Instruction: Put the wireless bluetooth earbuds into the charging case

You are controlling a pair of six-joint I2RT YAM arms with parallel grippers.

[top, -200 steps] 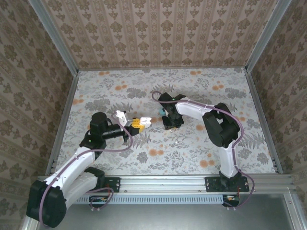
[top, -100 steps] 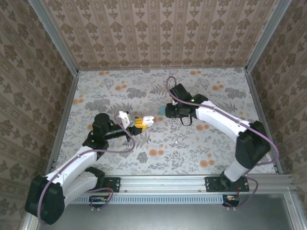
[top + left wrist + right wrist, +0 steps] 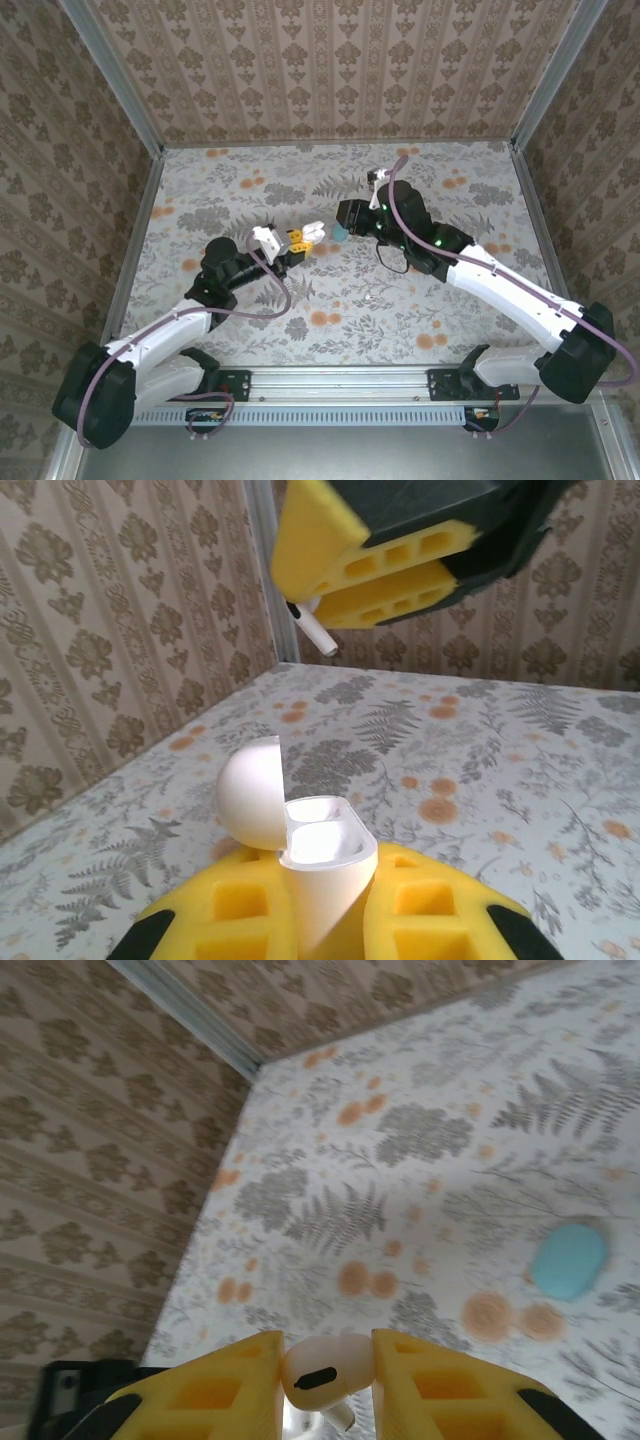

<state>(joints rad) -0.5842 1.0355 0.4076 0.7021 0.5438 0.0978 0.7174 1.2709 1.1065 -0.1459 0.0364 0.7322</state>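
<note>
One gripped earbud (image 3: 320, 1370), teal case (image 3: 568, 1260) beyond

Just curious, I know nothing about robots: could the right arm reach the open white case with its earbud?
Probably yes. The case, lid open, sits in the left gripper, and the right gripper holds the earbud close by with nothing between.

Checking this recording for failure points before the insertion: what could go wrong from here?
1. The small white earbud is pinched by its rounded head between the right fingers. It may twist or slip and miss the pocket.
2. The white open-lidded charging case sits clamped between the left fingers. A downward push could tilt it, or the right fingers might strike its raised lid.
</note>
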